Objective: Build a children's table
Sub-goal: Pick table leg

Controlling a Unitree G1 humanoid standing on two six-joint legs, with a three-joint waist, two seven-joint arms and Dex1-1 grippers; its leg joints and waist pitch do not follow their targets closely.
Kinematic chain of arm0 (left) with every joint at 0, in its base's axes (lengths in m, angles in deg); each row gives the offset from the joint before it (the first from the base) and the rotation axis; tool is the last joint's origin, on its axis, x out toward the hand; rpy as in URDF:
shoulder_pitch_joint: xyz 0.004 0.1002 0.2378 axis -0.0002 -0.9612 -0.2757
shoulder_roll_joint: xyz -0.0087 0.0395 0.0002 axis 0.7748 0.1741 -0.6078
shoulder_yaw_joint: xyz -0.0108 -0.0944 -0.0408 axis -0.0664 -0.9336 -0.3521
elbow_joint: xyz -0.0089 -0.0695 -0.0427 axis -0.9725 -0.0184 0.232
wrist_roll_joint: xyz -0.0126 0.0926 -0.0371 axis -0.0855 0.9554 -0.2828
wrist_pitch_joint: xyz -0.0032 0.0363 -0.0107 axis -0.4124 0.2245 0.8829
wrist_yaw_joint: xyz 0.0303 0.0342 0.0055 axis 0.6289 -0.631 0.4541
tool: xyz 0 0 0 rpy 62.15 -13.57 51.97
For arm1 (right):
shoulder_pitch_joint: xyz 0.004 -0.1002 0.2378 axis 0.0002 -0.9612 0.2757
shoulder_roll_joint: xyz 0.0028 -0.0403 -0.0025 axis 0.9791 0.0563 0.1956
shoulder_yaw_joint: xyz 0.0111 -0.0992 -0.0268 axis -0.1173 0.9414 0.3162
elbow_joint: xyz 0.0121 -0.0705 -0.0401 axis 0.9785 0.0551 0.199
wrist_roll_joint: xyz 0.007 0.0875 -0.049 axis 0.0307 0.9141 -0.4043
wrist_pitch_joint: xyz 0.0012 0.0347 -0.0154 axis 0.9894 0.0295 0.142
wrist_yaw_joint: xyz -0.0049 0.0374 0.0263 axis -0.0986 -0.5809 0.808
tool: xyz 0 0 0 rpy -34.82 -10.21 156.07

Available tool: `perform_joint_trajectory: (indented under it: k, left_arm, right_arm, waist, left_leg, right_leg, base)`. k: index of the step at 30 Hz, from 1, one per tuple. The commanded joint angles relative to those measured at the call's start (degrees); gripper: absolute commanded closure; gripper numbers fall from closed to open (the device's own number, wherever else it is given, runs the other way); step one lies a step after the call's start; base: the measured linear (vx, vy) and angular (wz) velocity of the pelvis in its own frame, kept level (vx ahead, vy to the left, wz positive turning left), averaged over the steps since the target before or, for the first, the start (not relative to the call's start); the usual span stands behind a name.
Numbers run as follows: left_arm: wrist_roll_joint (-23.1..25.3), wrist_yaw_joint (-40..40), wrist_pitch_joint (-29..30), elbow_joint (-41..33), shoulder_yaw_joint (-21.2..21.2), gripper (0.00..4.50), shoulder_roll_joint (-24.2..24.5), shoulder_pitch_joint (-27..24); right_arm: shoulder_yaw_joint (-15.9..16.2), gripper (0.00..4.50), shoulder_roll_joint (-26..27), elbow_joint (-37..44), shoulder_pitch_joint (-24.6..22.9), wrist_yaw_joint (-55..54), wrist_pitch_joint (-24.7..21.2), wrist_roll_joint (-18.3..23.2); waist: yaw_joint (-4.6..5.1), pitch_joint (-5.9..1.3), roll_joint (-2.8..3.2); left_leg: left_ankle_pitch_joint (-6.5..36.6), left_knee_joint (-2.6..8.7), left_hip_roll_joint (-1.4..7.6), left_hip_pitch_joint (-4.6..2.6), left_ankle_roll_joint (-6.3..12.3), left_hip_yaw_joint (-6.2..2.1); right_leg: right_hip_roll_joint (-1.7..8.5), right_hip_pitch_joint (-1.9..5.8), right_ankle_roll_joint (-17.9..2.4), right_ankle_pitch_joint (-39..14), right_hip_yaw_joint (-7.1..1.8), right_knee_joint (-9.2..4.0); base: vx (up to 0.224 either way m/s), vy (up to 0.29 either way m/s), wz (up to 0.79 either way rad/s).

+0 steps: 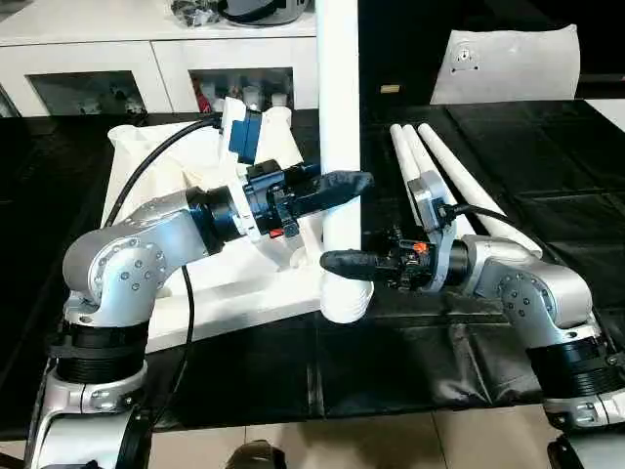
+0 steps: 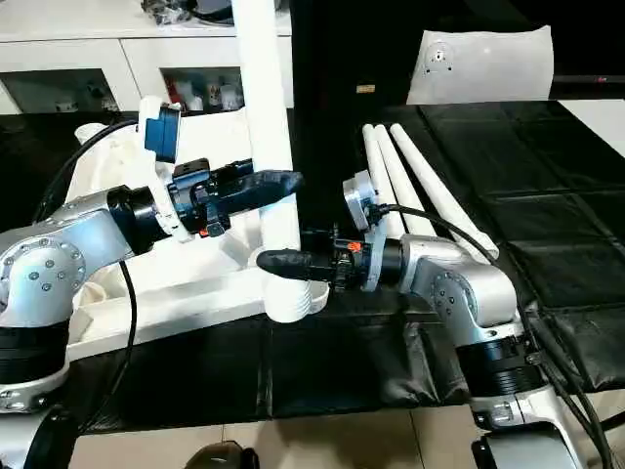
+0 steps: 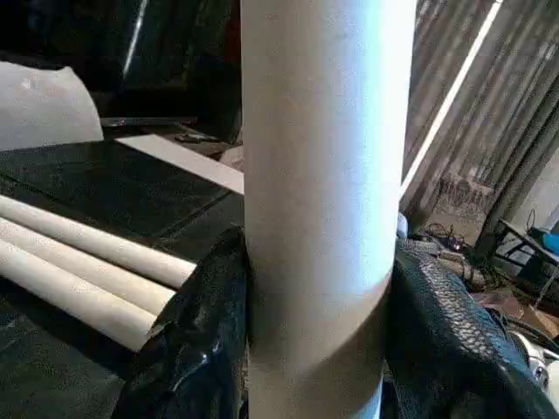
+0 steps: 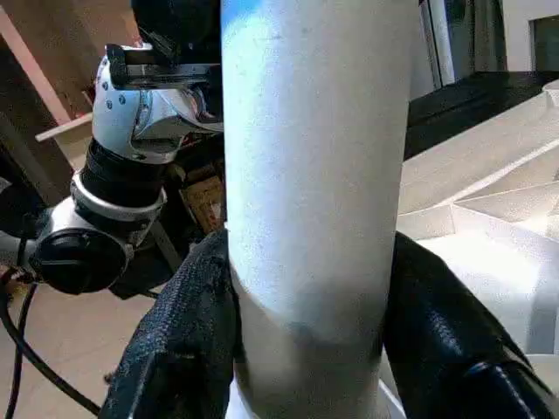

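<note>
The white tabletop [image 1: 229, 293] lies underside up on the black-covered work table. One white leg [image 1: 339, 88] stands upright at its near right corner, its lower end at the round socket [image 1: 347, 301]. My left gripper [image 1: 348, 185] is shut on this leg about midway up, one black finger [image 3: 196, 340] on each side of it. Lower down, just above the socket, my right gripper [image 1: 344, 262] is shut on the same leg [image 4: 314, 157], coming in from the right. Three more white legs [image 1: 441, 176] lie side by side on the black cover to the right.
A white cabinet with glass doors [image 1: 146, 68] stands behind the work table at the back left. A white bag-like object [image 1: 503, 63] rests at the back right. The black cover's front edge [image 1: 371, 410] runs just ahead of my arms.
</note>
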State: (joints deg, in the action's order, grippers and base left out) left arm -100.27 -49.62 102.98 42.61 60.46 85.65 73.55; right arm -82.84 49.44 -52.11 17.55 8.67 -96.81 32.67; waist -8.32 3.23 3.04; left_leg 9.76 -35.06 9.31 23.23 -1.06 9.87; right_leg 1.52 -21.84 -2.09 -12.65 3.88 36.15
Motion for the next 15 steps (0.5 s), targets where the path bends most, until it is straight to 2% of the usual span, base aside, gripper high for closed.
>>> perform_joint_trajectory:
  k: [1,5,7,9,10,11,12,14,15]
  left_arm:
    - [0.82,-0.53,-0.91,-0.42,0.64,2.65,0.76,0.42]
    - [1.31,0.15,-0.92,-0.98,0.94,2.65,1.14,-0.11]
    - [2.05,2.27,-1.56,-1.74,0.55,2.65,0.49,-0.59]
    - [2.38,2.50,-2.00,-1.99,0.54,2.09,0.41,-0.74]
    - [3.41,3.25,-2.78,-3.02,0.89,1.95,0.30,-1.61]
    - [3.92,3.58,-2.99,-3.52,1.21,1.95,0.33,-2.12]
    - [5.49,3.26,-4.22,-4.62,2.49,1.89,0.86,-3.14]
    - [6.55,2.83,-5.20,-5.39,3.45,1.52,1.34,-3.79]
    - [9.85,6.59,-7.58,-6.64,4.47,1.50,0.00,-5.63]
  right_arm:
    - [0.73,2.59,0.38,0.12,-0.42,-0.66,0.46,-0.88]
    - [0.78,2.59,1.32,0.48,-1.14,-2.43,1.87,-2.09]
    - [1.06,2.59,2.71,0.22,-1.92,-5.46,4.90,-4.61]
    - [1.14,2.59,3.06,0.12,-2.07,-6.21,5.55,-5.19]
    - [1.01,2.59,4.53,-0.63,-2.24,-9.25,8.31,-7.20]
    - [1.01,2.59,5.09,-1.04,-2.24,-10.59,8.99,-7.94]
    - [1.25,2.59,5.84,-1.62,-2.30,-12.03,10.84,-9.35]
    - [1.45,2.59,6.21,-1.81,-2.42,-12.52,12.20,-10.26]
    - [0.91,2.59,8.71,-2.88,-2.60,-16.40,15.25,-12.03]
  waist:
    - [-0.09,-4.26,-0.79]
    - [-0.04,-4.24,-0.79]
    - [0.03,-4.27,-0.63]
    - [0.12,-4.29,-0.69]
    - [0.06,-4.29,-0.55]
    - [0.19,-4.24,-0.45]
    - [0.23,-4.27,-0.51]
    - [0.29,-4.23,-0.40]
    - [0.34,-4.25,-0.09]
  left_leg:
    - [4.85,3.24,4.18,-1.49,2.46,-1.87]
    - [5.04,3.26,4.14,-1.46,2.30,-1.86]
    - [5.07,3.34,4.34,-1.44,1.87,-1.94]
    - [5.34,3.34,4.26,-1.53,1.85,-1.91]
    - [5.36,3.31,4.20,-1.52,1.83,-1.91]
    - [5.62,3.46,4.43,-1.41,1.23,-2.01]
    - [6.05,3.47,4.34,-1.58,1.02,-2.01]
    - [6.64,3.50,4.31,-1.53,1.00,-1.99]
    - [6.84,3.61,4.51,-1.60,0.78,-2.11]
  right_leg:
    - [6.97,2.18,-6.60,-10.39,-3.44,-4.75]
    - [6.99,2.19,-6.70,-10.31,-3.46,-4.75]
    - [7.09,2.05,-6.91,-9.75,-3.45,-4.62]
    - [7.02,2.10,-7.04,-9.61,-3.47,-4.66]
    - [7.04,2.15,-7.04,-9.67,-3.46,-4.67]
    - [7.10,1.97,-6.97,-9.88,-3.49,-4.63]
    - [7.15,2.08,-6.99,-10.18,-3.48,-4.67]
    - [7.10,2.08,-6.51,-10.63,-3.56,-4.81]
    - [7.11,1.98,-6.52,-10.25,-3.58,-4.65]
  base:
    - [0.000,0.000,0.00]
    - [0.000,0.000,0.00]
    - [0.000,0.000,0.00]
    - [0.000,0.000,0.00]
    - [0.000,0.000,0.00]
    - [0.000,0.000,0.00]
    - [0.000,0.000,0.00]
    - [0.000,0.000,0.00]
    - [0.000,0.000,0.00]
